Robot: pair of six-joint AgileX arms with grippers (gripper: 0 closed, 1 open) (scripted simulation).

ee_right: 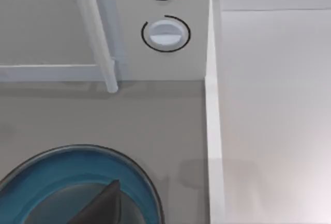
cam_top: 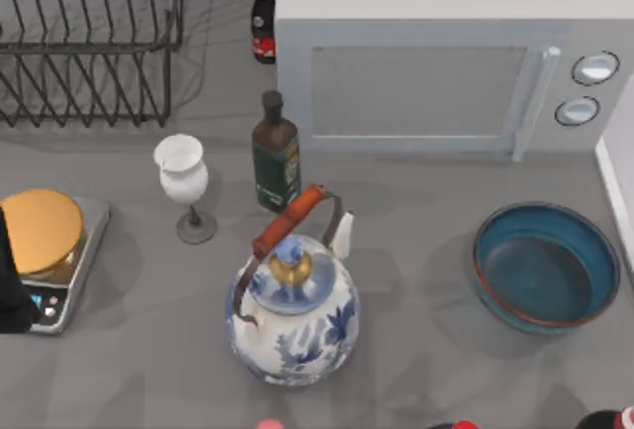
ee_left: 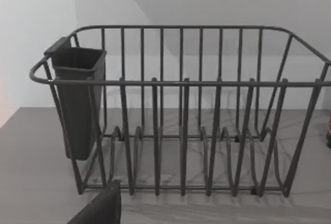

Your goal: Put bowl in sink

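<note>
The bowl [cam_top: 546,267] is wide and shallow, teal-blue with a thin reddish-brown rim. It rests upright on the grey counter at the right, close to the sink's white rim [cam_top: 614,186]. In the right wrist view a dark part of my right gripper [ee_right: 101,206] hangs over the bowl [ee_right: 57,177], and the sink's rim [ee_right: 213,131] and pale basin [ee_right: 274,105] lie beside it. My left arm [cam_top: 12,290] is parked at the table's left edge; a dark part of my left gripper [ee_left: 101,208] faces the dish rack [ee_left: 181,110].
A blue-and-white teapot [cam_top: 292,310] stands mid-table. A white goblet [cam_top: 184,179] and a dark green bottle [cam_top: 274,152] stand behind it. The microwave [cam_top: 446,53] and a red-capped bottle [cam_top: 263,15] line the back, the rack [cam_top: 89,38] back left, a scale with a gold disc [cam_top: 45,241] left.
</note>
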